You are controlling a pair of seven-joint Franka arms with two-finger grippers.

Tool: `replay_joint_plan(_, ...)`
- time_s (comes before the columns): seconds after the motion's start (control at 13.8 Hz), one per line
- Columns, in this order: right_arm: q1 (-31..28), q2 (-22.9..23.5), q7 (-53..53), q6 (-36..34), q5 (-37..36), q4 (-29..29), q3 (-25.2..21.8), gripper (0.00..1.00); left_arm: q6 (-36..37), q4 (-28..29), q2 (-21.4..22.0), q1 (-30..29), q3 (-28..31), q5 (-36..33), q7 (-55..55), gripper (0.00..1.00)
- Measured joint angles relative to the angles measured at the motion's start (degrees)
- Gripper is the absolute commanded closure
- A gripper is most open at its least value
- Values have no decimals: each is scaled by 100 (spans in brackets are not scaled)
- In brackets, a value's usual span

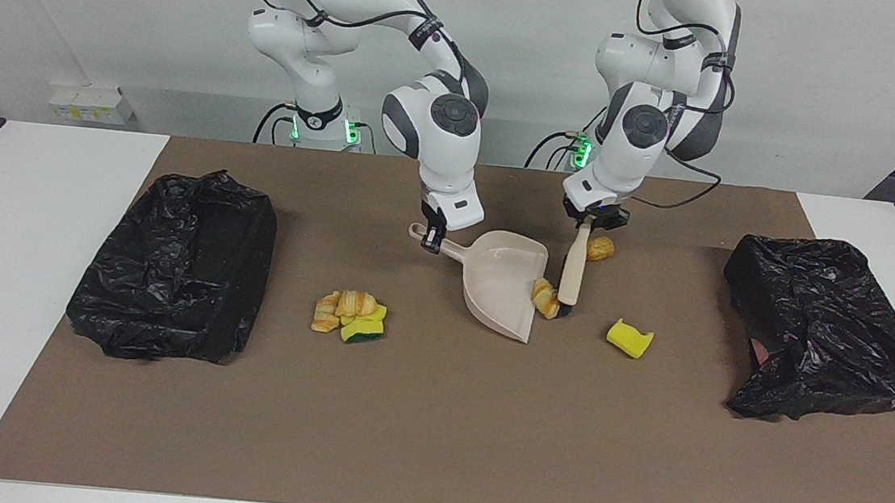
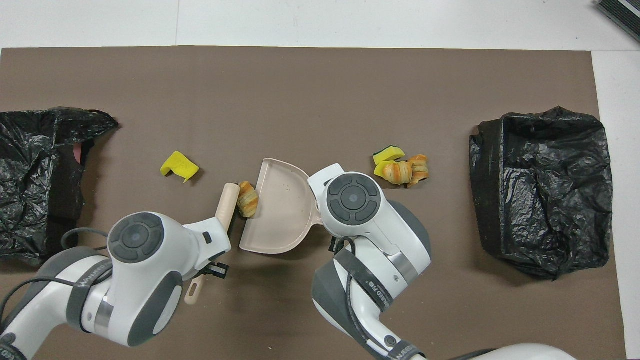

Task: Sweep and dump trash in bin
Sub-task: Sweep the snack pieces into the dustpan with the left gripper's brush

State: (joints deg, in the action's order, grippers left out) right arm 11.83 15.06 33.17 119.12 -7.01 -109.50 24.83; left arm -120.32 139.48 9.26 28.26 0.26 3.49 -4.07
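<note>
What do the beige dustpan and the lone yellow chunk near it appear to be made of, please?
The beige dustpan looks like moulded plastic: smooth, rigid, evenly matte. The lone yellow chunk looks like sponge foam: bent, dull-surfaced, probably soft.

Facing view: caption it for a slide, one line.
Left gripper brushes a croissant piece against the dustpan lip while the right gripper holds the pan's handle.

Both arms reach down mid-table, left pincer (image 1: 594,218) and right pincer (image 1: 432,238) each clamped on a handle, wrists angled downward.
</note>
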Motion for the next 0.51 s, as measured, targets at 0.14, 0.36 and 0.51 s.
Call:
replay_joint_plan(0.14,0,0,0,0,0,-1,0,100,51,-85,18,474,-12,48,-740,100)
replay_joint_plan(0.36,0,0,-1,0,0,0,1,100,699,-460,82,902,-42,57,-2175,100)
replay_joint_plan(0.51,0,0,-1,0,0,0,2,100,1101,-599,186,871,43,59,-2593,100)
